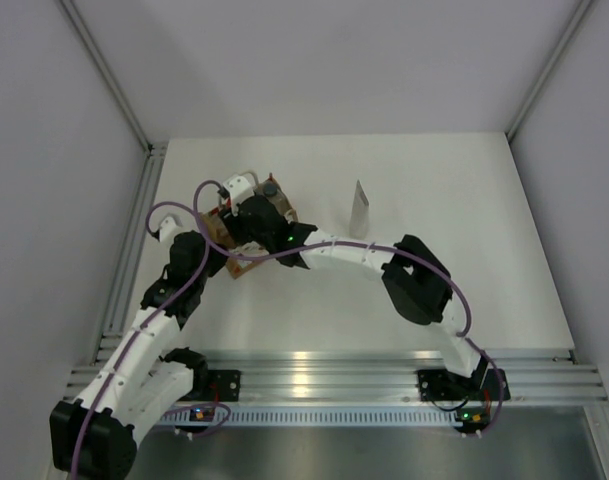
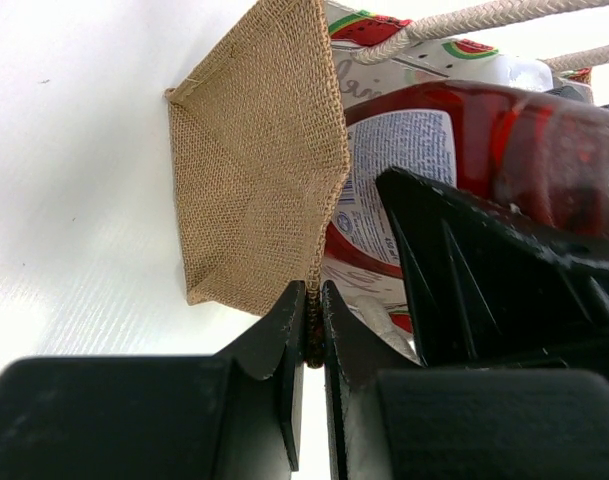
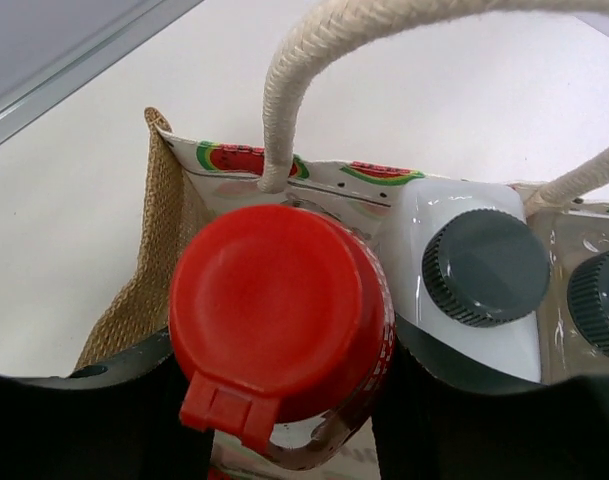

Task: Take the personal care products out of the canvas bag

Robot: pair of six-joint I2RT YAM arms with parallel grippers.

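The canvas bag (image 1: 242, 265) stands at the back left of the table. My left gripper (image 1: 224, 228) is shut on the bag's burlap side edge (image 2: 314, 320), with the burlap panel (image 2: 254, 190) just beyond it. My right gripper (image 1: 252, 222) reaches into the bag and its fingers (image 3: 464, 420) are shut on either side of the red bottle (image 3: 274, 310), which also shows in the left wrist view (image 2: 504, 150). The white bottle with grey cap (image 3: 484, 265) and another dark-capped bottle (image 3: 599, 300) stand in the bag beside it. The silvery-grey tube (image 1: 360, 210) stands upright on the table, right of the bag.
A white loop handle (image 3: 304, 60) arches over the red bottle. Grey walls close in the table on the left, back and right. An aluminium rail (image 1: 334, 375) runs along the near edge.
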